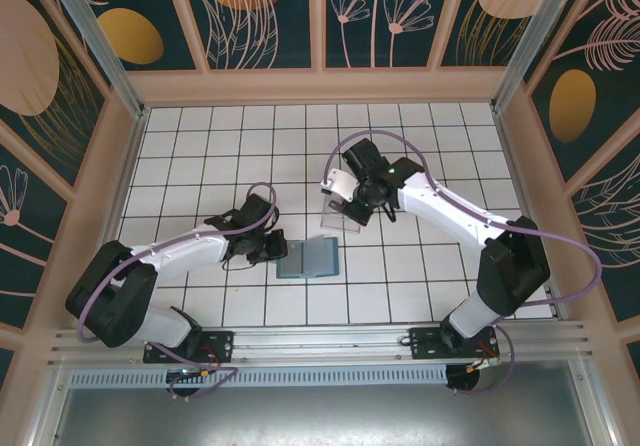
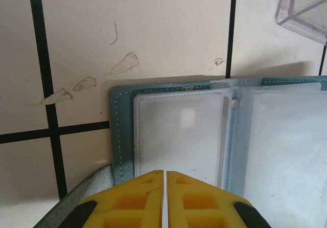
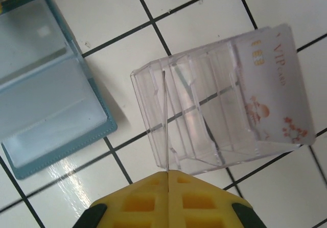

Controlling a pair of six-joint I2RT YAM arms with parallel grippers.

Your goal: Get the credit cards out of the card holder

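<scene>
- Your right hand (image 3: pixel 167 173) is pinching 1 thin card (image 3: pixel 164 120) edge-on, its fingers pressing together above the clear tray (image 3: pixel 145 95).
- 1 pale card (image 3: pixel 276 85) is leaning in that tray's end slot.
- Your left hand (image 2: pixel 165 173) is hovering, fingers slightly apart, over the card holder (image 2: pixel 179 131), which is lying open on the tiled surface (image 2: pixel 153 28) beside the tray.

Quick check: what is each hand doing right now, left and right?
Left hand: nearly closed, nothing visibly held, over the open wallet.
Right hand: closed on a thin card, seen edge-on over the clear tray.
</scene>
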